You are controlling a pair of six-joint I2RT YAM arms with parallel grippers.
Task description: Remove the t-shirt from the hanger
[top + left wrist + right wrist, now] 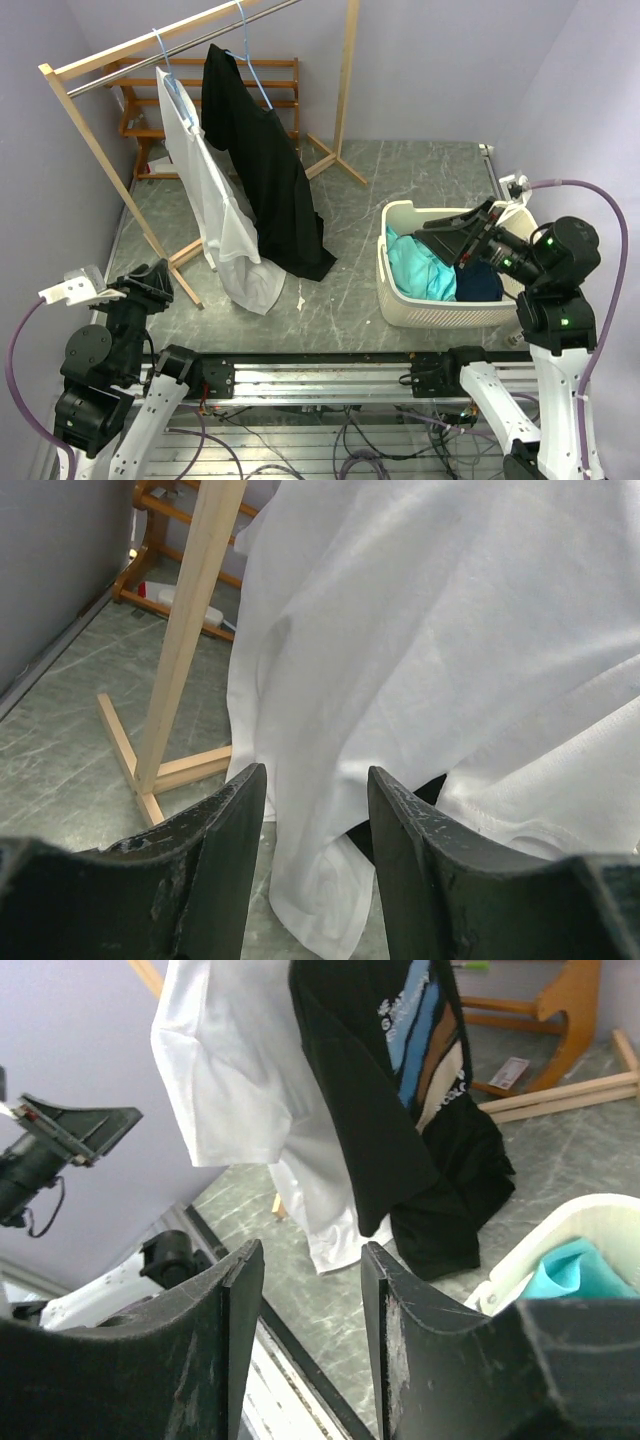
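Note:
A white t-shirt (215, 210) and a black t-shirt (265, 170) hang on light blue hangers (165, 60) from the rail of a wooden rack (100, 60), their hems lying on the floor. My left gripper (150, 282) is open and empty, low at the left, a short way in front of the white shirt (430, 630). My right gripper (450, 238) is open and empty above the laundry basket (400, 300), pointing toward both shirts. The right wrist view shows the white shirt (240, 1070) and the black shirt (370, 1090) with its printed graphic.
The white basket holds teal (420, 270) and dark blue cloth. The rack's leg (190, 630) and floor brace stand just left of the white shirt. A wooden shelf frame (200, 90) stands at the back wall. The basket rim (600, 1210) is near my right fingers.

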